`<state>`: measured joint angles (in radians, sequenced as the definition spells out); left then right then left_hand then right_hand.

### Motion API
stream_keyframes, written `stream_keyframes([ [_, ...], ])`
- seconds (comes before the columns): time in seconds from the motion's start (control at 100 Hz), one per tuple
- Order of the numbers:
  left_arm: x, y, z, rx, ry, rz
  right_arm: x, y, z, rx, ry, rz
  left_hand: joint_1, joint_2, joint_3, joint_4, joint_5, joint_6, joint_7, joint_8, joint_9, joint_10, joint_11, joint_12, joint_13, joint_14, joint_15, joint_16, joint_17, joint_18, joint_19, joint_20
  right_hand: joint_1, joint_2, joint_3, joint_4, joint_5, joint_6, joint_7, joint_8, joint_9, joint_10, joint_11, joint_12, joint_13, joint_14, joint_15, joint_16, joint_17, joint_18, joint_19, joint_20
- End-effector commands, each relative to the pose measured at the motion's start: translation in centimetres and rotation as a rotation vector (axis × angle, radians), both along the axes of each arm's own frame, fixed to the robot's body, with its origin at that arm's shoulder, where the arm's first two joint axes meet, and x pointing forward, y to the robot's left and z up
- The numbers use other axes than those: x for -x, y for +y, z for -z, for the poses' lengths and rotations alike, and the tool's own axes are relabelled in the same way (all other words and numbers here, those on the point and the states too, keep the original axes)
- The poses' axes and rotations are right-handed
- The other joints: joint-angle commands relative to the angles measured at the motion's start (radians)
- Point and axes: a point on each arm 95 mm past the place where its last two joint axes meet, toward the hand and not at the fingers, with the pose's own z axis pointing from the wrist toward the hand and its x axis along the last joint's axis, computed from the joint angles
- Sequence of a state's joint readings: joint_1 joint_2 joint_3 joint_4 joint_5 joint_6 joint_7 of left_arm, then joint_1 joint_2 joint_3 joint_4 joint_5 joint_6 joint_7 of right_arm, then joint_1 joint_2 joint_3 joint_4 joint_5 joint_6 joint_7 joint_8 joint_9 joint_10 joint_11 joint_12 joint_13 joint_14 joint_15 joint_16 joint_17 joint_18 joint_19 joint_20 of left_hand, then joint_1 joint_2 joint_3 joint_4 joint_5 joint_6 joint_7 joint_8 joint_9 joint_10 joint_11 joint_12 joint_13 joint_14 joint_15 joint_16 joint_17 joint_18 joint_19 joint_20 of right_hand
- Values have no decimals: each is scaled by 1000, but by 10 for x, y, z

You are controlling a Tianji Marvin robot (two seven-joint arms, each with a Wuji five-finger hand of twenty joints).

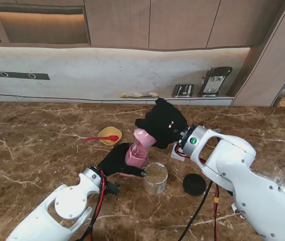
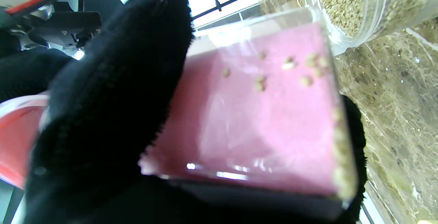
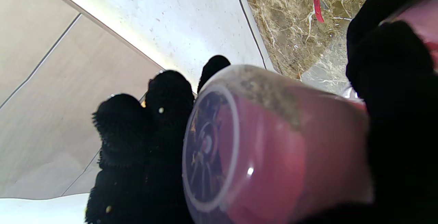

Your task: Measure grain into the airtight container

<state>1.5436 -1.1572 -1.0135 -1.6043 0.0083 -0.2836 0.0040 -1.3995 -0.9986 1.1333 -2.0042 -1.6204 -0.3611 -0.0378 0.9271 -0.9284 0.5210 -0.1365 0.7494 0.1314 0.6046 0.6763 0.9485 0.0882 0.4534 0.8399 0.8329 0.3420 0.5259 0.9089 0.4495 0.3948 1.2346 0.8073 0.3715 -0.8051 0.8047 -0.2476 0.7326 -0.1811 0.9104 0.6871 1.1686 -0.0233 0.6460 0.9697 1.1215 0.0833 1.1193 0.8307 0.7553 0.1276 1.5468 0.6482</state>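
Stand view shows the right hand (image 1: pixel 166 123) grasping a tipped pink measuring cup (image 1: pixel 143 136) over the pink container (image 1: pixel 135 155) gripped by the left hand (image 1: pixel 116 161), only a few grains inside, so most measuring seems left, grain jar (image 1: pixel 155 177) alongside.

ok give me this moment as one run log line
left hand: holds pink container | right hand: tips pink cup over it | grain jar: open, beside | lid: on table
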Motion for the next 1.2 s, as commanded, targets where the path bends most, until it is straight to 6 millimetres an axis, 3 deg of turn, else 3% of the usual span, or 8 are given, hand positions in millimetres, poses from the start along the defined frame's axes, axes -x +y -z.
stream_keyframes([
  [0.0,1,-9,-14,38,-33,17,-3,-6,13,31,31,18,257,597,218,-20,215,-261,385,19,63,-83,100,41,81,-59,204,61,6,-35,38,15,175,298,282,-37,93,-107,11,9,136,-126,269,84,61,-166,101,30,14,-52,61,28],
  [1.19,0,-11,-14,55,-21,18,2,0,17,132,-58,-49,256,595,219,-22,217,-257,384,19,66,-79,100,44,84,-58,207,62,6,-37,38,15,175,294,279,-37,98,-122,8,8,136,-127,270,86,57,-170,101,33,8,-54,55,30],
])
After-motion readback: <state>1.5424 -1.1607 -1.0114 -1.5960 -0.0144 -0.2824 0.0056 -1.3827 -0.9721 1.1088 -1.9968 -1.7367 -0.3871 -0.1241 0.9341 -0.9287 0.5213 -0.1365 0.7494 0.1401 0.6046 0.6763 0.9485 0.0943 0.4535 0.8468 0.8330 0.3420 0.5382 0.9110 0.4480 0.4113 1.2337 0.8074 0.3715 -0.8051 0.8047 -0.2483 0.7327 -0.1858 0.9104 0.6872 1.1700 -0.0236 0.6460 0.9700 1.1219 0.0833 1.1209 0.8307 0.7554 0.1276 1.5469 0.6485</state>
